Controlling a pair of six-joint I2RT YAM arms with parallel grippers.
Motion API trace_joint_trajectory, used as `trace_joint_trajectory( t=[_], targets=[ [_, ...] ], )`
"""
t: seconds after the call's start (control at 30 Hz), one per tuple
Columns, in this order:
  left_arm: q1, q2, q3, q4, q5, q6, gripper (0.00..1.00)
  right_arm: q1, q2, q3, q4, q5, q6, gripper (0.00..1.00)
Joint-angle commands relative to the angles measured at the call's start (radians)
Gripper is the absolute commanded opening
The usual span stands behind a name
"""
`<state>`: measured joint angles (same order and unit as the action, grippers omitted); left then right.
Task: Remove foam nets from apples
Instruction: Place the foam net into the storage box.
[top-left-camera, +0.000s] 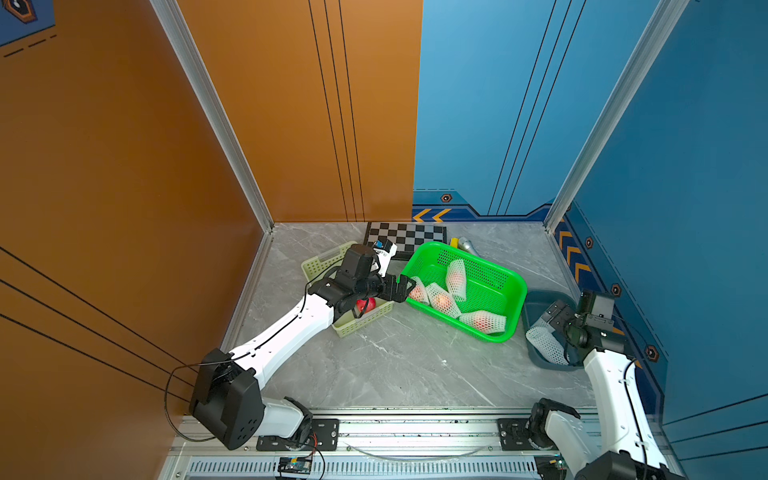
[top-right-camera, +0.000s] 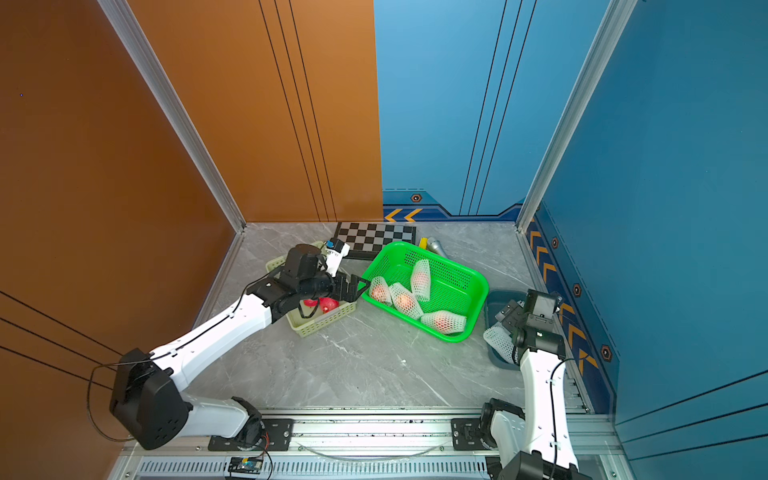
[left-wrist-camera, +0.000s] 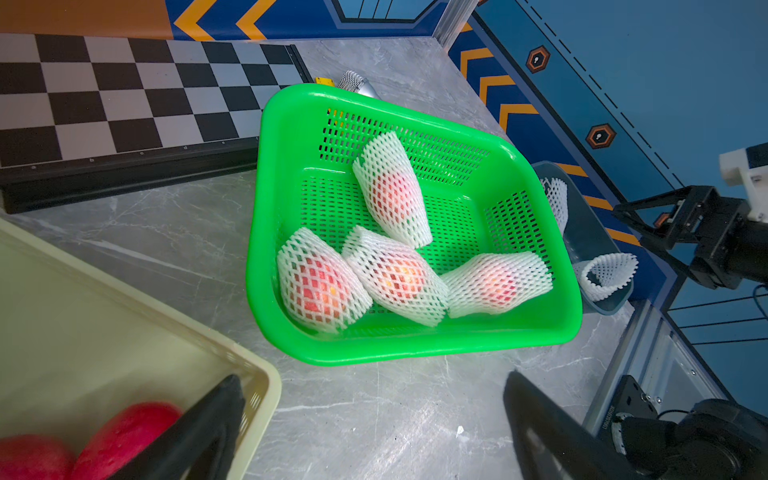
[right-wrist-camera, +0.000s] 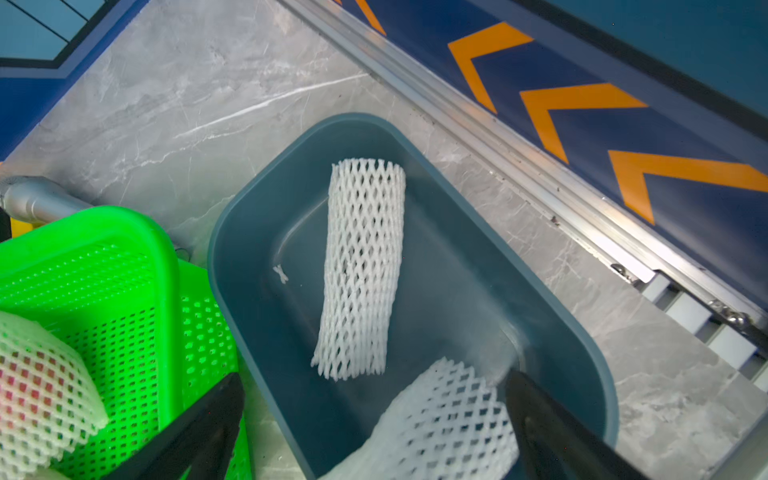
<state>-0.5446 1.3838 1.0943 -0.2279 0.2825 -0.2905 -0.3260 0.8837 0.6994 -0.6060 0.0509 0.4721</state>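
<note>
Glowing pink through white foam nets (left-wrist-camera: 392, 189) lie four apples (left-wrist-camera: 320, 286); both jaws apart.

Top views: high above front edge, facing down over whole bench (top-left-camera: 395, 365). Wrist views: close, oblique, sharing green basket (left-wrist-camera: 415, 353).
</note>
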Motion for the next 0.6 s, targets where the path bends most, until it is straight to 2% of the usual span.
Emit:
trace_joint_trajectory(
  t=[0.0, 0.2, 0.37, 0.47, 0.57],
  targets=[
    [-0.009, 0.019, 0.029, 0.017, 0.035, 0.018, 0.98, 0.033, -0.077, 0.012, 0.09, -0.109, -0.033, 1.0],
    [-0.023, 0.032, 0.044, 0.026, 0.064, 0.014, 0.98, 0.177, 0.009, 0.103, 0.071, -0.135, -0.101, 0.99],
    [-0.027, 0.018, 0.029, 0.026, 0.056, 0.007, 0.98, 0.346, 0.069, 0.126, 0.122, -0.184, -0.137, 0.98],
    [-0.025, 0.013, 0.024, 0.024, 0.062, -0.007, 0.98, 0.436, 0.163, 0.172, 0.132, -0.237, -0.145, 0.95],
    [-0.023, 0.009, 0.023, 0.014, 0.067, -0.024, 0.98, 0.529, 0.276, 0.236, 0.125, -0.214, -0.149, 0.9]
  ],
)
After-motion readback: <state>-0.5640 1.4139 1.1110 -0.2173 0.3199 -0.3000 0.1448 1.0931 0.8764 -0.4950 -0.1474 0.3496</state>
